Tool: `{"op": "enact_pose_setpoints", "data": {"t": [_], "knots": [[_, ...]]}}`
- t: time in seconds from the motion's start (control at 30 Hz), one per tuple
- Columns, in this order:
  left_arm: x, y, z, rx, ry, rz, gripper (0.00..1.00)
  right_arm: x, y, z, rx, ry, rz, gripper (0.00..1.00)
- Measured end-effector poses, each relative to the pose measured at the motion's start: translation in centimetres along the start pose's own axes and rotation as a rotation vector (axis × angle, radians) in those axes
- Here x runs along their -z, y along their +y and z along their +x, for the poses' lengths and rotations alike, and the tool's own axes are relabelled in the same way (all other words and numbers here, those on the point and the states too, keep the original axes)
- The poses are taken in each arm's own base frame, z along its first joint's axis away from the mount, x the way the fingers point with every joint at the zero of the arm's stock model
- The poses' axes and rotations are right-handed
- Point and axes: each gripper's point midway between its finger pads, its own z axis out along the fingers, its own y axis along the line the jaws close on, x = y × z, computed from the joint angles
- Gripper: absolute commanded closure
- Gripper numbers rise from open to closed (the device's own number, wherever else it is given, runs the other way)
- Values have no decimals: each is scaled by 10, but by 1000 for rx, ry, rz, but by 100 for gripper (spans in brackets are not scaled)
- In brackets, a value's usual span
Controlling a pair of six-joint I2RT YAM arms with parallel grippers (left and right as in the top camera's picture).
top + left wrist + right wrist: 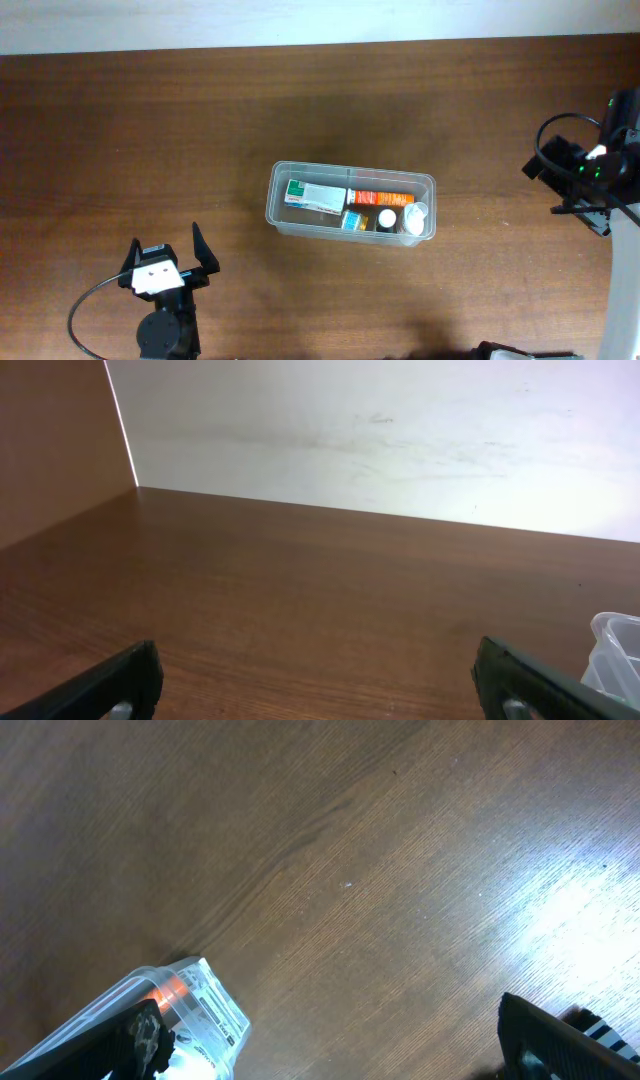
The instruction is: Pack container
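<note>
The clear plastic container [285, 178] stands in the middle of the table. Inside it lie a white-and-green carton [316, 195], an orange-and-white tube [380, 197], a small blue box [354, 220] and a dark bottle with a white cap [386, 219]. A corner of the container shows in the left wrist view [615, 650] and in the right wrist view [195, 1005]. My left gripper [167, 248] is open and empty at the front left, away from the container. My right gripper [330, 1045] is open and empty at the far right.
The brown wooden table [200, 120] ends at a white wall [400, 430] at the back. Black cables loop beside the left arm [85, 320] and the right arm [560, 125].
</note>
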Motion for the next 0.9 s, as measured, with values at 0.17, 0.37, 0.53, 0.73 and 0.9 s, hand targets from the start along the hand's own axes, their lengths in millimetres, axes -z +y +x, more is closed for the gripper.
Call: {"op": "enact_pose_setpoints", "data": {"t": [0.17, 0.37, 0.53, 0.73, 0.9], "knots": [[0, 0, 0, 0, 0, 0, 0, 28, 5, -6, 83, -178, -24, 2], [0, 0, -1, 1, -2, 1, 0, 82, 21, -2, 283, -544, -211, 2], [0, 0, -1, 1, -4, 1, 0, 58, -8, 45, 355, -630, -229, 2], [0, -1, 0, 1, -3, 4, 0, 4, -35, 96, 382, -663, -250, 2], [0, -1, 0, 1, -3, 5, 0, -24, -33, 109, 379, -755, -324, 2]]}}
